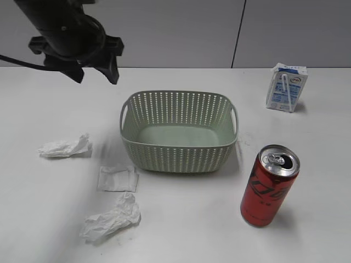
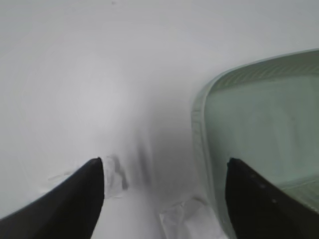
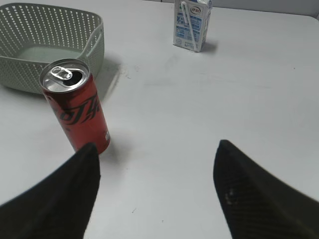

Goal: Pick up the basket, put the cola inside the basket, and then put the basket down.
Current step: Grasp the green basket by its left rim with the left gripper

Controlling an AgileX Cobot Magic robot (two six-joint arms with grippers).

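The pale grey-green basket [image 1: 181,156] stands empty in the middle of the white table. The red cola [image 1: 269,186] stands upright to its front right, apart from it. My left gripper [image 1: 96,76] hangs open and empty above the table, left of and behind the basket. In the left wrist view the open jaws [image 2: 164,167] are still short of the basket's left rim [image 2: 203,129]. My right gripper [image 3: 157,148] is open and empty over the table, with the cola [image 3: 77,112] just beyond its left finger and the basket [image 3: 50,64] behind. The right gripper is out of the exterior view.
A white-and-blue carton [image 1: 286,86] stands at the back right and shows in the right wrist view [image 3: 191,27]. Three crumpled white tissues lie left of the basket: one far left [image 1: 67,147], one flat [image 1: 117,178], one at the front [image 1: 111,219].
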